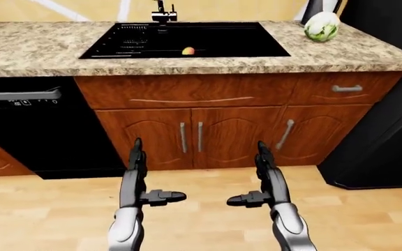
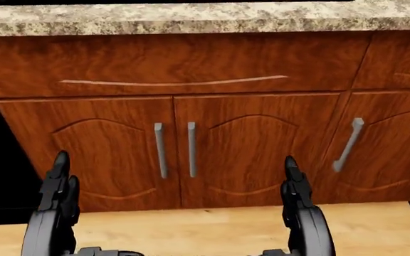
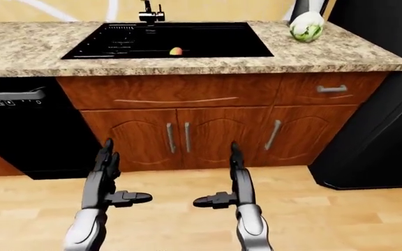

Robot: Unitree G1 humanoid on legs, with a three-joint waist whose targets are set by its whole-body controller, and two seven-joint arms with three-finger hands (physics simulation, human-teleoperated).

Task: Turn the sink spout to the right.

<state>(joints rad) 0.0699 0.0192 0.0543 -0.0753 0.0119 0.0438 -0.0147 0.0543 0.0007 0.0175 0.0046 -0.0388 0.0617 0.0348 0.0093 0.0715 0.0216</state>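
The faucet base with its spout (image 1: 162, 11) stands at the top edge of the left-eye view, behind the black sink (image 1: 152, 50); the spout's upper part is cut off. A small apple-like fruit (image 1: 187, 50) lies in the sink basin. My left hand (image 1: 141, 180) and right hand (image 1: 260, 180) are held low before the wooden cabinet doors (image 1: 195, 137), fingers straight up and thumbs pointing inward, both open and empty. They are far below the counter and the faucet.
A granite counter (image 1: 40, 55) runs across the view. A cabbage-like vegetable (image 1: 321, 26) sits on its right end. A black dishwasher (image 1: 26, 125) is left of the cabinets; a black appliance (image 1: 386, 125) stands at the right. Wooden floor lies below.
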